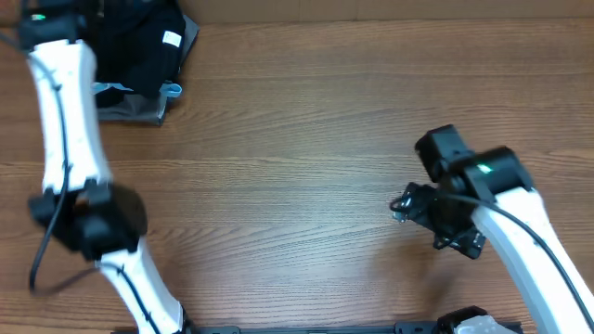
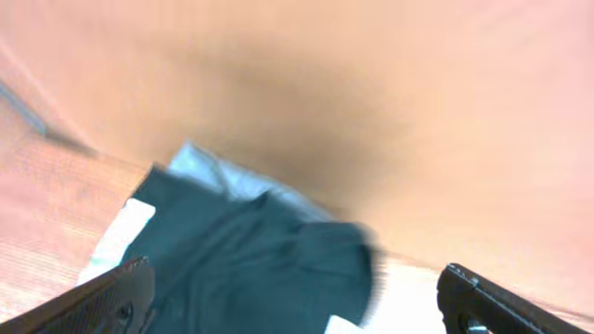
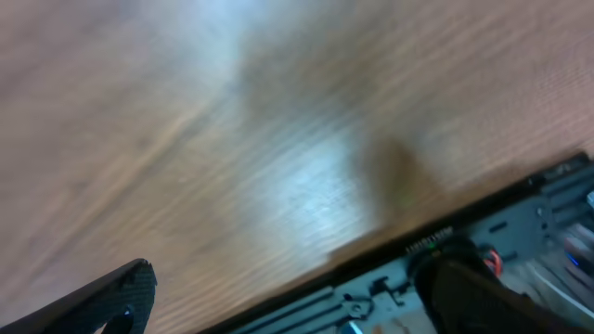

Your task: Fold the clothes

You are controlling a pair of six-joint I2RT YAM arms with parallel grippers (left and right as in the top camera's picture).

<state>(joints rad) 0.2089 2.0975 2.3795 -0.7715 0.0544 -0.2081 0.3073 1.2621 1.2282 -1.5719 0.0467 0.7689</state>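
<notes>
The black T-shirt (image 1: 139,46) lies bunched at the table's far left corner, with a small white tag (image 1: 172,39) showing. My left gripper (image 1: 70,13) reaches over it at the frame's top edge. In the left wrist view the dark shirt (image 2: 251,264) lies below and between the spread fingers of my left gripper (image 2: 295,278), which is open and holds nothing. My right gripper (image 1: 408,202) hovers over bare wood at the right. In the right wrist view it (image 3: 288,283) is open and empty.
A grey folded garment (image 1: 139,111) and a bit of light blue fabric (image 1: 172,90) lie under the black shirt. The wooden table (image 1: 297,139) stretches between the arms. A dark rail (image 3: 445,246) runs along the table's near edge.
</notes>
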